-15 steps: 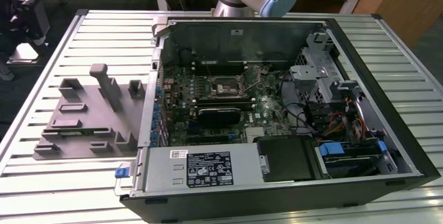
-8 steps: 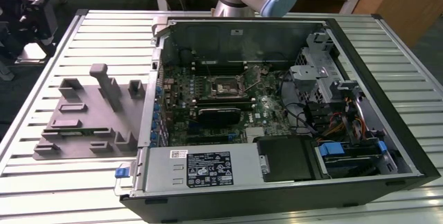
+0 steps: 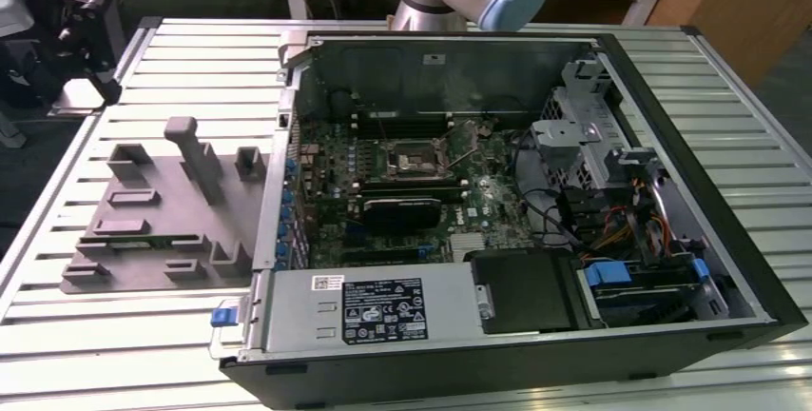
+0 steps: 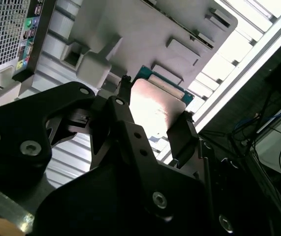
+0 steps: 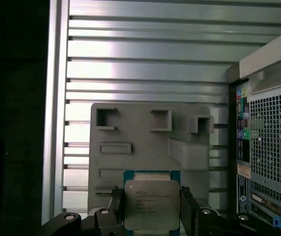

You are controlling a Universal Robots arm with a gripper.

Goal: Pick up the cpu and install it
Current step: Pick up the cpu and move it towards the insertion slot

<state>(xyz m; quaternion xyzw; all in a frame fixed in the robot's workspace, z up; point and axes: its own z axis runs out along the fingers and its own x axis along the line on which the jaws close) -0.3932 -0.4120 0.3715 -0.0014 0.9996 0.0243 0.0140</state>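
Pincer (image 5: 151, 194) on opposite edges of cpu (image 5: 151, 210)

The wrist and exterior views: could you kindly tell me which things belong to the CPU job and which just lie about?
Job: flat square silver-topped cpu, clamped in the black gripper; square black socket on the green motherboard.
Lying about: grey plastic fixture tray; silver power supply box; slatted metal table.
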